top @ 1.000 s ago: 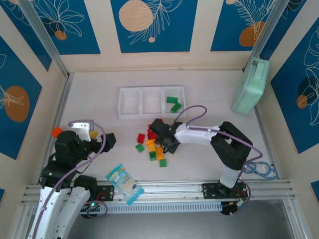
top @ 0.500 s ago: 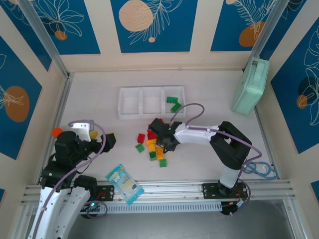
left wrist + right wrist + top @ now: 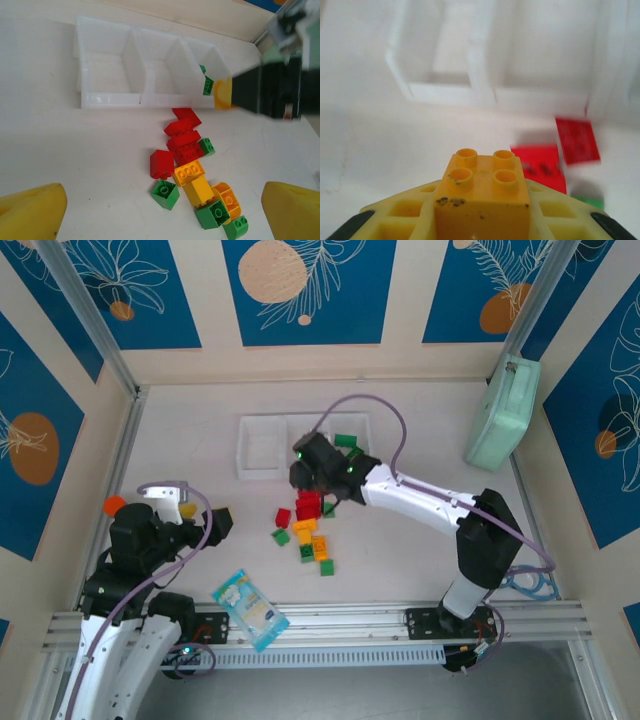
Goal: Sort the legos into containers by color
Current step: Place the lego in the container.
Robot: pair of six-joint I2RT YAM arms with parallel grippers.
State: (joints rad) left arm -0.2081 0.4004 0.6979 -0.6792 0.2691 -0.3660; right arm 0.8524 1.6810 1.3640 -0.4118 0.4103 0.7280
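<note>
The right claw (image 3: 308,473) is clamped on an orange brick (image 3: 482,192), a square two-by-two with its studs up. It hangs over the near wall of the white tray (image 3: 262,452), whose long axis runs left to right. Two green bricks (image 3: 348,447) lie in the tray's right compartment. The loose legos (image 3: 308,530) lie on the surface just nearside of the tray. The left claw (image 3: 210,518) gapes wide, well left of the tray.

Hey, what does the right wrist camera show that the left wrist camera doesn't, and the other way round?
Right wrist adds a yellow-orange brick, four studs up, clamped in the right claw. Left wrist adds the open left claw, loose yellow bricks, and green bricks in the right-hand compartment of the white tray. Both share that tray and red bricks in front of it.
</note>
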